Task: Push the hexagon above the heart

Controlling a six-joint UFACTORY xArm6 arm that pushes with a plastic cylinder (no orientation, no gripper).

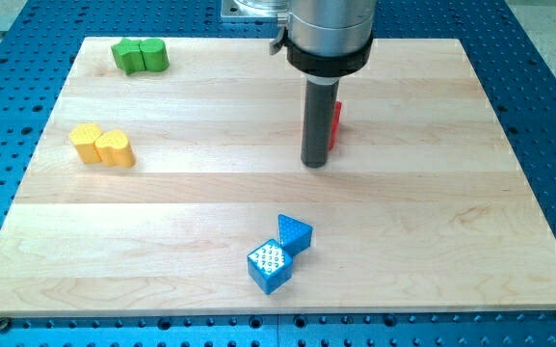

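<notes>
Far left of the wooden board [210, 193] there's a yellow pair: a yellow hexagon [86, 142] touching a yellow heart [116, 148] on its right, so they sit side by side about halfway up. Above them, near the view's top left corner, two green blocks [141, 56] are pressed together; can't really make out their shapes. Moving toward the middle, down near the view's bottom edge, a blue cube [269, 266] with a dotted top touches a blue triangle [295, 233] just up and to its right. Then my tip [315, 164] is planted on the board right of centre, well apart from the yellow hexagon and heart. It's just a bare rod, so nothing is grasped or clamped. A red block [335, 122] peeks out right behind the rod on its right side, mostly hidden, shape unclear, and I can't tell if they touch
</notes>
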